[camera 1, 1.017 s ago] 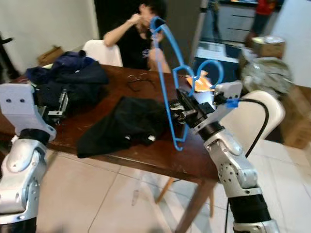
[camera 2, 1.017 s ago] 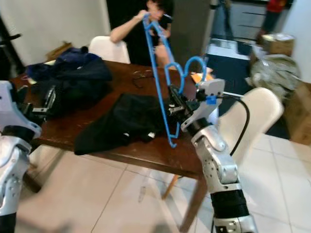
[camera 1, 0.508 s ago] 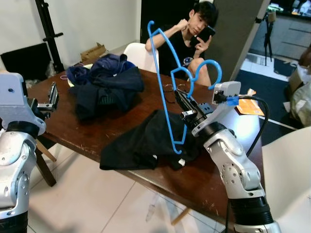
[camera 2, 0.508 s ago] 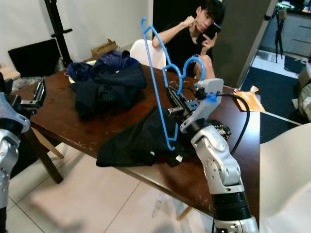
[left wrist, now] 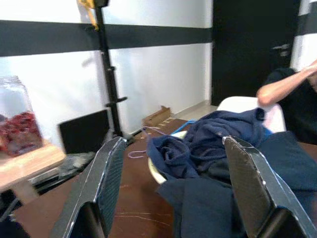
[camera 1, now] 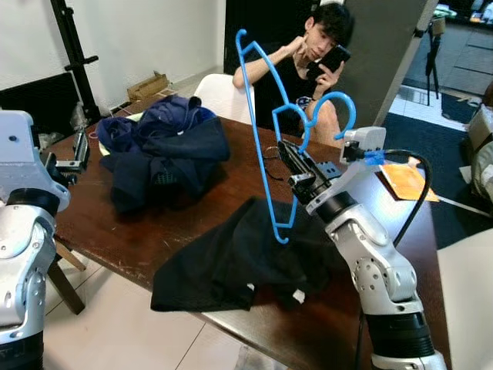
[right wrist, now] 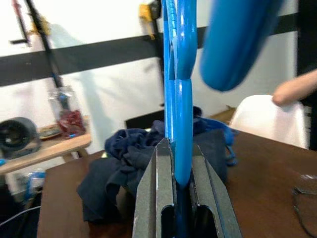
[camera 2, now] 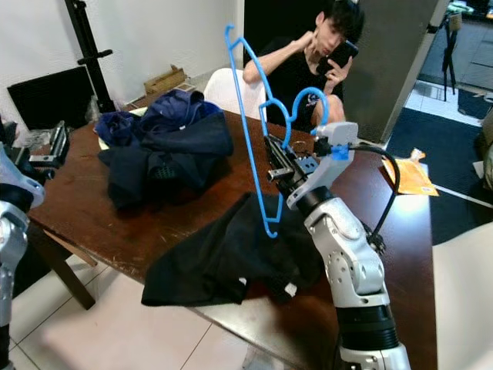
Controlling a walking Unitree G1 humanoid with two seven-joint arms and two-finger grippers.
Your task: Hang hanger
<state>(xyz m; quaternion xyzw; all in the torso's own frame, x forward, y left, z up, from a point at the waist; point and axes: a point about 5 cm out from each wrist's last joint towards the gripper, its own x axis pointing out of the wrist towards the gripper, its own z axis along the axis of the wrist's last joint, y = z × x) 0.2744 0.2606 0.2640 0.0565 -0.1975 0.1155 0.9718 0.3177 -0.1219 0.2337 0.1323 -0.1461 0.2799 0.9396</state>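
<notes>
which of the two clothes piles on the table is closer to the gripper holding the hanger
The flat black garment, lying at the table's near edge right below the right gripper and its blue hanger. The navy heap sits farther off, toward the left gripper.

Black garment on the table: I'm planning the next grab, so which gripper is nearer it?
Right. The right gripper holds the blue hanger just above the black garment; the left gripper hovers across the table.

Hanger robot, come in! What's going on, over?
Right gripper shut on blue hanger, held upright over table. Left gripper open, idle. Black garment below hanger.
</notes>
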